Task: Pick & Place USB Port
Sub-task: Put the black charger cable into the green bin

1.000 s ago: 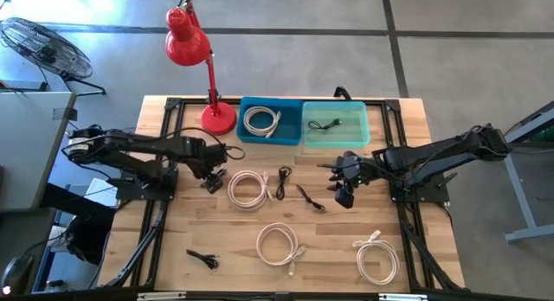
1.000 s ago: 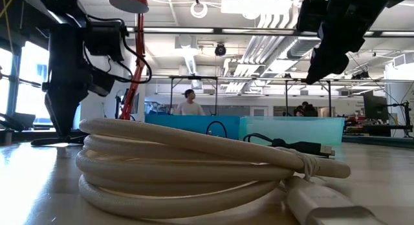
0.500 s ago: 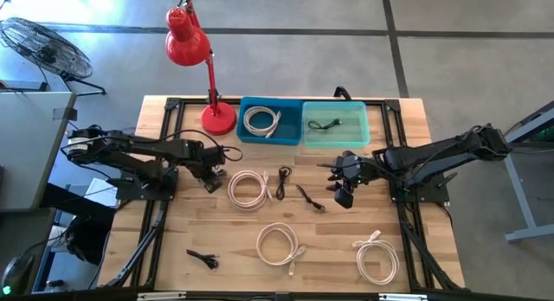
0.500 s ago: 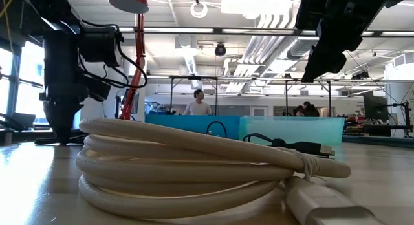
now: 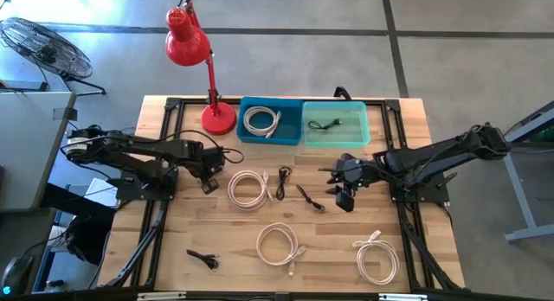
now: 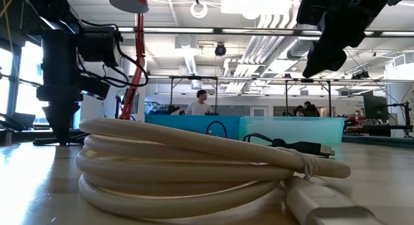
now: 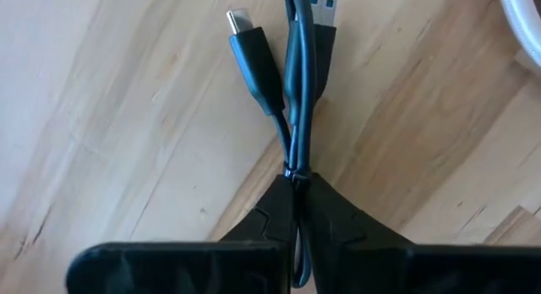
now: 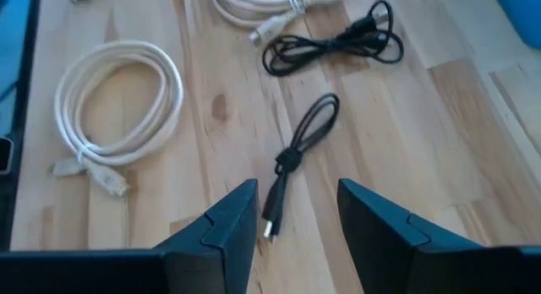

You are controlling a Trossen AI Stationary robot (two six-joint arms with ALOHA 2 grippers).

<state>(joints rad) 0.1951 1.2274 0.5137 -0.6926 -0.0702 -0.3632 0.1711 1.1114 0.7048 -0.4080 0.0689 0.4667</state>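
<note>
My left gripper (image 5: pixel 209 183) is at the table's left middle, fingers pointing down, shut on a small black USB cable bundle (image 7: pixel 292 66). Its two plugs show ahead of the fingers over the wood. My right gripper (image 5: pixel 344 198) is open and empty right of centre. It is above and beside a second black cable bundle (image 5: pixel 310 197), which lies flat on the table and shows between the fingers in the right wrist view (image 8: pixel 292 159). A blue bin (image 5: pixel 270 142) holds a white coil and a teal bin (image 5: pixel 336 105) holds a black cable, both at the far edge. My left gripper pinches the black bundle between its two fingers at the tied waist of the bundle (image 7: pixel 294 169), only a little ahead of the fingertips. The fingers come from above, along the bundle. The plug ends (image 7: pixel 254 49) reach out beyond the fingers toward the table; whether they touch it I cannot tell.
White cable coils lie at the centre (image 5: pixel 248 188), the near centre (image 5: pixel 279 246) and the near right (image 5: pixel 376 258). Black cables lie at the centre (image 5: pixel 284 182) and the near left (image 5: pixel 203 259). A red desk lamp (image 5: pixel 218 118) stands at the far left.
My left gripper has shifted a little toward the table's left edge and a little lower, and has closed on the black bundle.
</note>
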